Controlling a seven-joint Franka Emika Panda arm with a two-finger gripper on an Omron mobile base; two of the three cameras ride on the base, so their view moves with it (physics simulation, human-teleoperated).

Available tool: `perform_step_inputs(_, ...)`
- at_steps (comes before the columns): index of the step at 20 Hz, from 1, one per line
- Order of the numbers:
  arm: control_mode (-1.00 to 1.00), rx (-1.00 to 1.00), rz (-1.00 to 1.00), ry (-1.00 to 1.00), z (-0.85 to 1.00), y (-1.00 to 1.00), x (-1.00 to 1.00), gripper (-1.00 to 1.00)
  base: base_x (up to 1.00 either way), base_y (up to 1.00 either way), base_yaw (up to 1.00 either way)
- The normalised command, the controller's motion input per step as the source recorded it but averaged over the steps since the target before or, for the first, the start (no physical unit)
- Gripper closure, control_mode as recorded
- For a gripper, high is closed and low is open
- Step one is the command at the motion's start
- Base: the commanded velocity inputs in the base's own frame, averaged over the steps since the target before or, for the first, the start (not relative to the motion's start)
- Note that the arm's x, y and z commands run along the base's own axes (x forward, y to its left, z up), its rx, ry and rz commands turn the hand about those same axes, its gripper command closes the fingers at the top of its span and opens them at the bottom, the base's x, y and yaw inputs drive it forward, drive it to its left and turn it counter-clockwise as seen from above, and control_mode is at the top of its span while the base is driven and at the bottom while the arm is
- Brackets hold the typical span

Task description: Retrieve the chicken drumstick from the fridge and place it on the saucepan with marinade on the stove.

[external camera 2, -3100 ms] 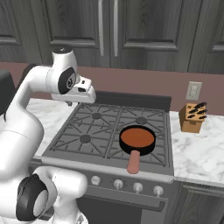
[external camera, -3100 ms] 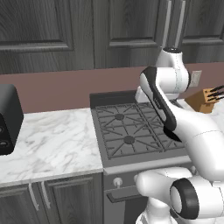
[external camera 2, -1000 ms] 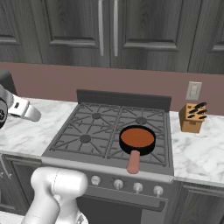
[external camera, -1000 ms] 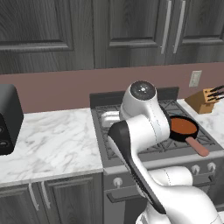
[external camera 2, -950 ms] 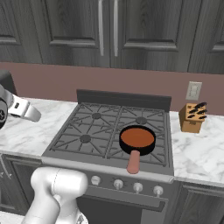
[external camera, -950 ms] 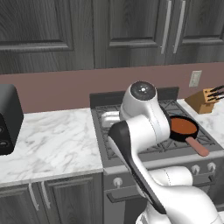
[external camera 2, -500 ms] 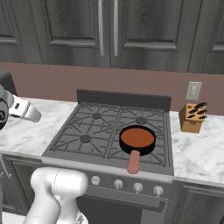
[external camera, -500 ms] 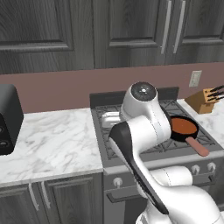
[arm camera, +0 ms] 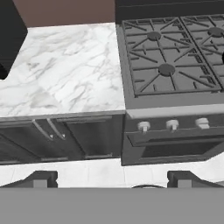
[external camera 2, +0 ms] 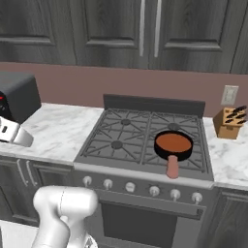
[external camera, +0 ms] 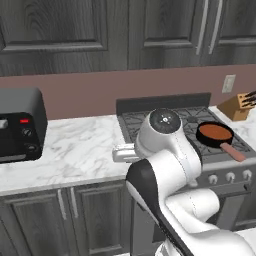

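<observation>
Small round black saucepan with orange-red marinade (external camera 2: 173, 145) on grey gas stove's (external camera 2: 127, 137) front-right burner; jaws wide apart, empty, facing stove front.

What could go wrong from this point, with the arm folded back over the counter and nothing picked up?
The open gripper is empty and faces the counter and stove; the drumstick is yet to be fetched. Swinging round, the arm could clip the toaster oven on the counter. The saucepan with marinade has its handle pointing over the stove's front edge, so a passing link might knock it.
</observation>
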Motion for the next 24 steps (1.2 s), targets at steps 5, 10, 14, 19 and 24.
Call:
perform_step_inputs(5,1.00,0.00,0.00,0.00,0.00,0.00,0.00,-1.00,-0.37,1.00,0.00)
perform_step_inputs(10,1.00,0.00,0.00,0.00,0.00,0.00,0.00,-1.00,-0.01,1.00,-0.01)
perform_step_inputs(14,1.00,0.00,0.00,0.00,0.00,0.00,0.00,-1.00,-0.24,1.00,-0.05)
perform_step_inputs(19,1.00,0.00,0.00,0.00,0.00,0.00,0.00,-1.00,-0.93,1.00,-0.10)
perform_step_inputs(24,1.00,0.00,0.00,0.00,0.00,0.00,0.00,-1.00,-1.00,0.93,-0.06)
